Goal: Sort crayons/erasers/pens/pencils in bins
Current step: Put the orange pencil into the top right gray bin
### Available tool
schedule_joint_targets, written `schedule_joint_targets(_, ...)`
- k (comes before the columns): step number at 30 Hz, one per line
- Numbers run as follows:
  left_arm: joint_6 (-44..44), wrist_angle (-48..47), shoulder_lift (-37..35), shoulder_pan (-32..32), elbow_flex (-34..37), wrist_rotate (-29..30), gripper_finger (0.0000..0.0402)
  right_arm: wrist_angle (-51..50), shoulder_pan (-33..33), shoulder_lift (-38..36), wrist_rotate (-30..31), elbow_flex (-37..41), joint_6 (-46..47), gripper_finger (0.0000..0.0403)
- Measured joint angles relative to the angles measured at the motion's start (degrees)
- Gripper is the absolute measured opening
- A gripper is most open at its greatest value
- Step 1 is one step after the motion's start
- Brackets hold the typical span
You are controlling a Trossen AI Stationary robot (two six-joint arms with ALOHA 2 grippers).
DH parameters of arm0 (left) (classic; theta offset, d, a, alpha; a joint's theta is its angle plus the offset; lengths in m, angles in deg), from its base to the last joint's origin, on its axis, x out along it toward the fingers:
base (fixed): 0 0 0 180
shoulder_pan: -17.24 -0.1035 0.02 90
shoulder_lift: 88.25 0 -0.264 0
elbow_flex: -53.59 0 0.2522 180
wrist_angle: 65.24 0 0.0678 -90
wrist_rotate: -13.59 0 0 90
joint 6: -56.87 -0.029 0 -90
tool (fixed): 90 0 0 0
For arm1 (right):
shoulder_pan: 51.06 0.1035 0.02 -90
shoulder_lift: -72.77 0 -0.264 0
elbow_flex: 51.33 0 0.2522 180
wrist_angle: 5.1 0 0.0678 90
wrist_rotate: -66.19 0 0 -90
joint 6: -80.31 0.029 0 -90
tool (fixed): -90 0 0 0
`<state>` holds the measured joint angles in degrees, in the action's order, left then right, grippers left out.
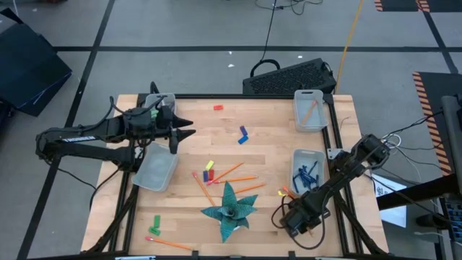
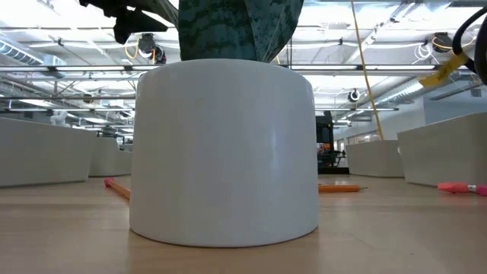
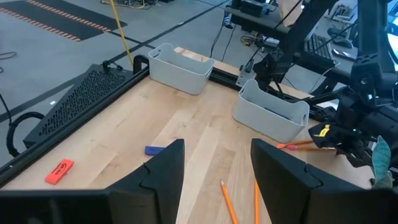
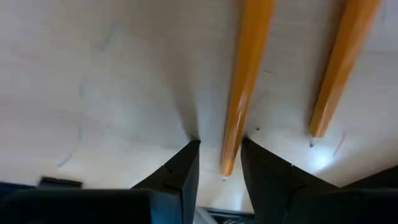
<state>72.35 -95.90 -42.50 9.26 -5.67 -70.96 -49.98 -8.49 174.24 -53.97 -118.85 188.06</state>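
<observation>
Step in hand: we judge a pencil pickup by the right gripper near the bench's front-right.
Claw: parted, straddling the thin orange pencil, not clamped.
Left gripper: open, waiting above the bench's left side.
Next move: close, lift, carry to the translucent grey-white bin at the back-right corner.

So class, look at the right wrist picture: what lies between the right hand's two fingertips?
In the right wrist view, one orange pencil lies between the open fingers of the right hand, on the wooden table; a second pencil lies beside them.
</observation>
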Motion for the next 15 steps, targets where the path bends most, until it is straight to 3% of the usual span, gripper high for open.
schedule_joint_targets(10,-0.1,-1.1,0.0,0.0,0.0,0.0,0.0186,0.2,-0.2,0.2,-0.1,1.0,5.5,0.0024)
schedule_joint_targets(15,1.1,-3.7,0.0,0.0,0.0,0.0,0.0186,0.0,-0.2,0.2,0.1,1.0,4.1,0.0012)
